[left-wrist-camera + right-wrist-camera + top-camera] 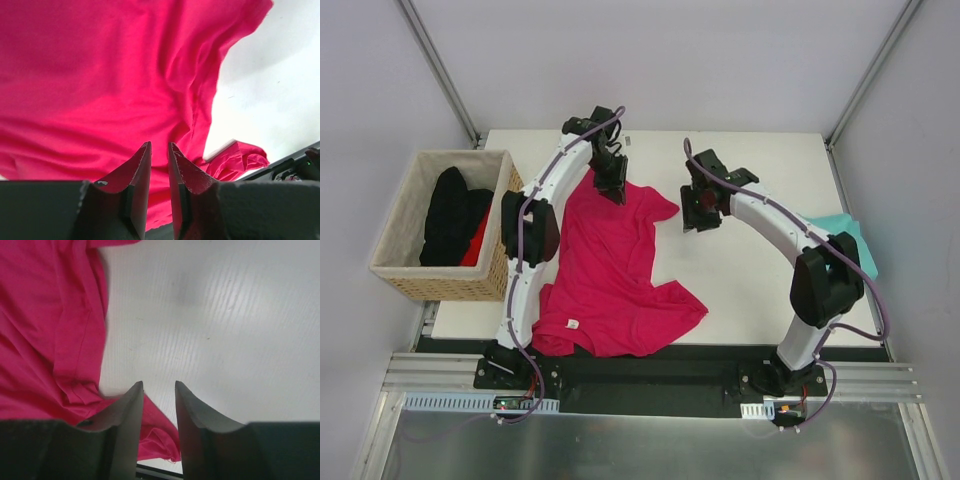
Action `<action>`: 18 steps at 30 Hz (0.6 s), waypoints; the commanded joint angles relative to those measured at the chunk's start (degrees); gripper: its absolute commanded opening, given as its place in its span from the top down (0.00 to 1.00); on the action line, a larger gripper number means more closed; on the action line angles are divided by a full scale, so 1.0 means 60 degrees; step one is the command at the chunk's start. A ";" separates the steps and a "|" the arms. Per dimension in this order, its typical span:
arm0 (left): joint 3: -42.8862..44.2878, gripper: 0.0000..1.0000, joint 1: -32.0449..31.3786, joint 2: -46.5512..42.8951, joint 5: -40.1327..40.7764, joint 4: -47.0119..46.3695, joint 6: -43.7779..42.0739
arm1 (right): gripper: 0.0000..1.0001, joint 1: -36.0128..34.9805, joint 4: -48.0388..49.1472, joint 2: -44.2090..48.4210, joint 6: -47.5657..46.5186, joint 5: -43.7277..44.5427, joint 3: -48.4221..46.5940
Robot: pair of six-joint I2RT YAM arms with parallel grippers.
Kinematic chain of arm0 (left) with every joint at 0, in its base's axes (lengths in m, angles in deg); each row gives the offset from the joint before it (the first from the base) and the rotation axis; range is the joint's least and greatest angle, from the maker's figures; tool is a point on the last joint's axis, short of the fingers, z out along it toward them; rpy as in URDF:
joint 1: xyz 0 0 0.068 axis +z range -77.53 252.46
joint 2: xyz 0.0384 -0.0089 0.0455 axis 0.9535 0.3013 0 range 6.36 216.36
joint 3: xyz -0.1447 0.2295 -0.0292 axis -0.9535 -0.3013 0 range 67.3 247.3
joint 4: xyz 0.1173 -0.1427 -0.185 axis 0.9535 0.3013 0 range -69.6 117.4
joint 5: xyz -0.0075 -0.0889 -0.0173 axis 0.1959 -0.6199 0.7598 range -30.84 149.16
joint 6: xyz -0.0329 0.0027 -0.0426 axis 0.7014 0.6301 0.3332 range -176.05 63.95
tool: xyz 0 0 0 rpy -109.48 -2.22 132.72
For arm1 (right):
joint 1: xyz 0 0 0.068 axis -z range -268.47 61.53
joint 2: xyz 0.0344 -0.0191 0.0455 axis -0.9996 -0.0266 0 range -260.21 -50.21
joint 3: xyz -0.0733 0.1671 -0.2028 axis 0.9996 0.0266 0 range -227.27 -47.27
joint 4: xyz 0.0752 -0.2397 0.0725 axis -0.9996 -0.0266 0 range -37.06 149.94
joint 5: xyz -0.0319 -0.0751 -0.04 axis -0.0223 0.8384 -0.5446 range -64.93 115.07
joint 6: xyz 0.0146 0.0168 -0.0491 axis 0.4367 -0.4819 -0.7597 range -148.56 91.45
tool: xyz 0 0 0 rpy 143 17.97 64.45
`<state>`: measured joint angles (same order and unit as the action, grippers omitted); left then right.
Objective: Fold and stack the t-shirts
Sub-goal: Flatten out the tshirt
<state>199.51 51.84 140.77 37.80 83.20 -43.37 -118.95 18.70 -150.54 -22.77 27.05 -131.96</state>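
**A:** Two shirts out, and I'd say neither is stacked. Start near.

**B:** The pink shirt (610,270) lies open on the table (760,290), rumpled, with no fold in it. Its white label (570,324) sits at the near edge by the left arm's base.

**A:** So the neck points at the robot?

**B:** Yes, neck near and hem far. The long axis runs near to far, leaning slightly right as it goes away. One sleeve sticks out to the near right.

**A:** And the teal shirt (855,240)?

**B:** It is at the table's right edge, mostly hidden behind the right arm. I can't tell whether it is folded.

**A:** Grippers?

**B:** The right gripper (698,215) hangs beside the pink shirt's right edge, fingers apart with nothing between them. Farther back, the left gripper (611,188) is above the middle of the pink shirt's far part. Its fingers are close together, but I can't tell if cloth is pinched.

**A:** Progress?

**B:** Early, I'd judge. Every fold of the pink one is left, then the stacking. Dark clothes sit in the basket (450,285) on the left.
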 commanded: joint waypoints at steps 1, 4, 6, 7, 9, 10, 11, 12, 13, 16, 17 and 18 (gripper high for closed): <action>-0.0163 0.81 0.0024 -0.1247 0.0688 0.0313 -0.0035 | 0.71 -0.0749 0.0338 0.0653 0.0413 0.0110 0.0402; -0.0222 0.81 0.0024 -0.1584 0.0909 0.0299 0.0068 | 0.95 -0.1159 0.0412 0.0595 0.0691 0.0052 0.0666; -0.0280 0.81 0.0024 -0.1747 0.1055 0.0328 0.0126 | 0.99 -0.1422 0.0485 0.0507 0.0925 -0.0007 0.0783; -0.0295 0.81 0.0024 -0.1907 0.1099 0.0343 0.0156 | 0.99 -0.1511 0.0514 0.0507 0.1013 -0.0080 0.0929; -0.0339 0.81 0.0024 -0.2069 0.1304 0.0372 0.0185 | 0.99 -0.1788 0.0617 0.0507 0.1145 -0.0095 0.1120; -0.0354 0.81 0.0024 -0.2200 0.1392 0.0372 0.0200 | 0.99 -0.1877 0.0632 0.0507 0.1334 -0.0110 0.1208; -0.0368 0.81 0.0024 -0.2259 0.1552 0.0387 0.0200 | 0.99 -0.1951 0.0632 0.0521 0.1409 -0.0153 0.1397; -0.0340 0.81 0.0024 -0.2318 0.1656 0.0430 0.0185 | 0.99 -0.2154 0.0690 0.0565 0.1511 -0.0139 0.1501; -0.0325 0.81 0.0024 -0.2435 0.1744 0.0445 0.0171 | 0.99 -0.2243 0.0705 0.0594 0.1657 -0.0139 0.1618; -0.0208 0.81 0.0039 -0.2640 0.2139 0.0519 0.0156 | 0.99 -0.2653 0.0735 0.0726 0.2023 -0.0125 0.2014; -0.0193 0.81 0.0053 -0.2684 0.2227 0.0548 0.0156 | 0.99 -0.2741 0.0749 0.0755 0.2126 -0.0110 0.2102; -0.0135 0.81 0.0053 -0.2743 0.2329 0.0562 0.0156 | 0.99 -0.2931 0.0749 0.0770 0.2214 -0.0124 0.2291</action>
<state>197.65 51.93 128.31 47.55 84.38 -42.86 -133.79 22.51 -149.80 -13.73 26.59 -120.31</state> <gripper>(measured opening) 0.189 0.017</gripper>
